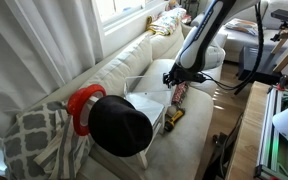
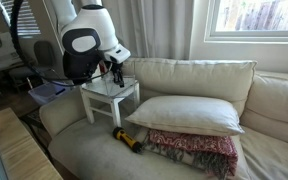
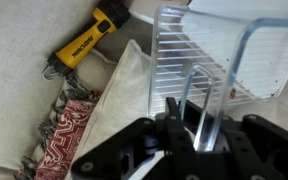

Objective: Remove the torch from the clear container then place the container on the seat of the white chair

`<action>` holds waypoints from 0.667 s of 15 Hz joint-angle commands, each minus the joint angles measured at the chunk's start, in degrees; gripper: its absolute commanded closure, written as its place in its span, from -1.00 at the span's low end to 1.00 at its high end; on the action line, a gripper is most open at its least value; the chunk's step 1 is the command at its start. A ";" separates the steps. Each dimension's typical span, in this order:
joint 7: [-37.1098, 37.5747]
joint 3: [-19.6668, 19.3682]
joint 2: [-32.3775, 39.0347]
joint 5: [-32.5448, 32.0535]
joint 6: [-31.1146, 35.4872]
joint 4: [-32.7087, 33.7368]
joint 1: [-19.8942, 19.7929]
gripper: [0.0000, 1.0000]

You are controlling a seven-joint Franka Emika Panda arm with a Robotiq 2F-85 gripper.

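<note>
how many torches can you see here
1. The yellow torch lies on the seat of the sofa, beside the red fringed blanket and outside the clear container. The pillow could hide another.

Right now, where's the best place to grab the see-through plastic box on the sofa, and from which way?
Pinch the top edge of a side wall of the clear rectangular plastic container, coming down from above. The box looks too wide to span, but its thin wall fits between the jaws; the gripper is shut there.
</note>
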 commanded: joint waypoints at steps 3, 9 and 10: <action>9.33 2.98 3.50 5.35 6.24 2.77 1.07 0.94; 17.49 -5.19 5.33 8.93 10.73 3.00 11.42 0.94; 18.81 -5.53 5.52 9.18 10.14 2.99 12.06 0.94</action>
